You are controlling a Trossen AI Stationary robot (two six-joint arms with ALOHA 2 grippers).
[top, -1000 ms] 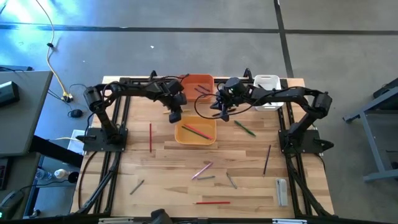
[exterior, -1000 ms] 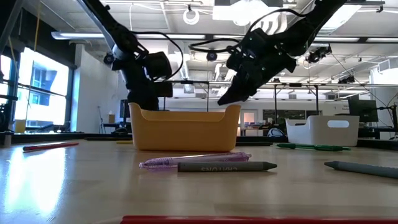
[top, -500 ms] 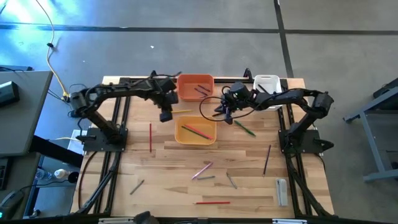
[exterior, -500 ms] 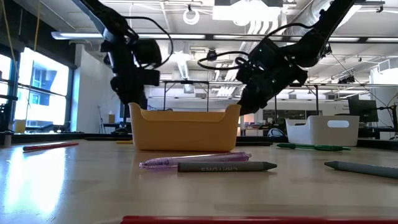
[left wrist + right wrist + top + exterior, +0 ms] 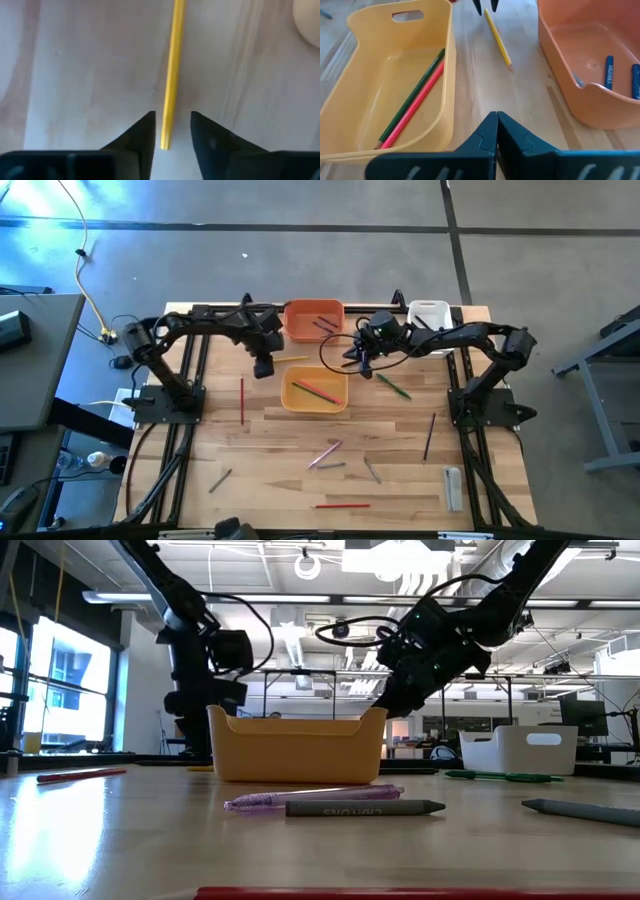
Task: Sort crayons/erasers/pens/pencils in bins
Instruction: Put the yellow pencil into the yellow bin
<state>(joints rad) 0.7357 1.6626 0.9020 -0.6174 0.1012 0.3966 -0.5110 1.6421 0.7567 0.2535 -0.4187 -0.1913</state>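
While the left hand (image 5: 171, 131) hung narrowly parted astride the yellow pencil's (image 5: 171, 70) end, between the orange bin (image 5: 314, 319) and yellow bin (image 5: 314, 392), the right hand (image 5: 496, 125) hovered closed. Light, stiff, round, it would probably roll; grip mid-shaft. A grey crayon (image 5: 364, 808) read "CRAYONS".

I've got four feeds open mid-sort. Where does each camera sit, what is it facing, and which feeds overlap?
High view: overhead, straight down on the table; both arms show.
Low view: at tabletop height, level across the yellow-orange bin; both arms drop in from above.
Left wrist view: on the left arm, facing down at the yellow pencil, with the left tool open astride its end.
Right wrist view: on the right arm, past the shut right tool toward the yellow-orange bin and orange bin.
Shared: both wrist views show the yellow pencil.
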